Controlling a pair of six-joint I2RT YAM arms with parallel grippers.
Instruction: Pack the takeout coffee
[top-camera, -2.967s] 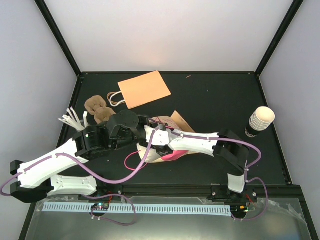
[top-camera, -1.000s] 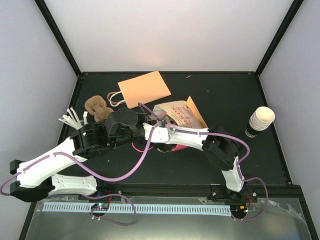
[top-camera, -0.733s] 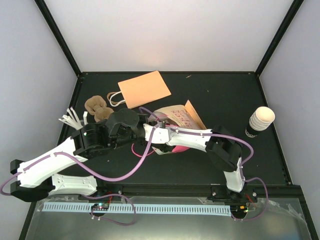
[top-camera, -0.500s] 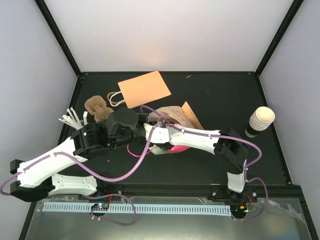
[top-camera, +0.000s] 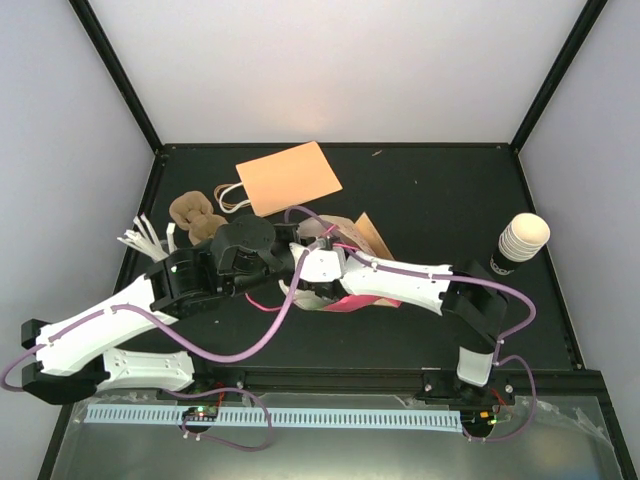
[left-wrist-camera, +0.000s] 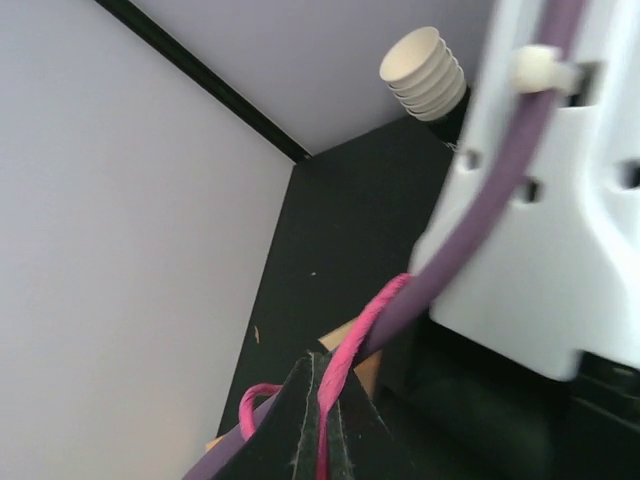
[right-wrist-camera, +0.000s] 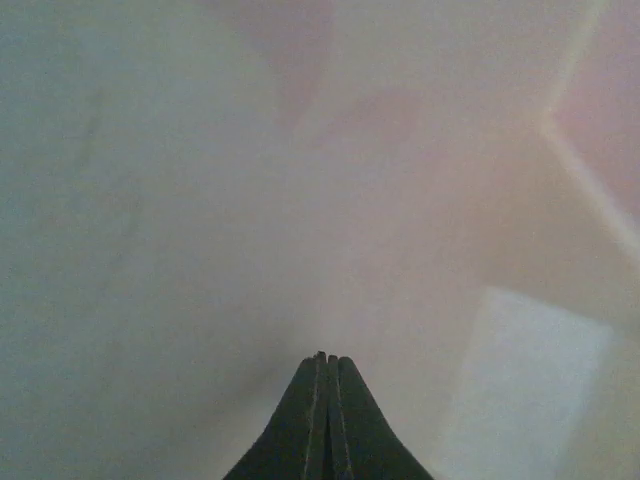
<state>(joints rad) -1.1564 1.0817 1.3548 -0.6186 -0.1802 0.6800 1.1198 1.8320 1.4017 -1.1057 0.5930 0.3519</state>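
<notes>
The takeout coffee (top-camera: 520, 243), a cream ribbed cup with a dark lower part, stands alone at the table's right side; it also shows in the left wrist view (left-wrist-camera: 425, 65). A printed brown paper bag (top-camera: 362, 236) with pink handles lies mid-table under both wrists. My left gripper (left-wrist-camera: 322, 400) is shut on a pink handle (left-wrist-camera: 355, 335) of that bag. My right gripper (right-wrist-camera: 327, 358) is shut with nothing visible between its jaws, its tips against the bag's pale inner wall (right-wrist-camera: 300, 180). In the top view both grippers' fingertips are hidden by the wrists.
A flat orange paper bag (top-camera: 290, 178) lies at the back. A brown pulp carrier (top-camera: 195, 215) and a bundle of white sticks (top-camera: 145, 240) sit at the left. The right arm's white link (left-wrist-camera: 560, 200) fills the left wrist view's right side.
The right arm's elbow has swung out to the right and its wrist has stayed about where it was. The bag's raised flap has dropped lower. The left arm has held still.
</notes>
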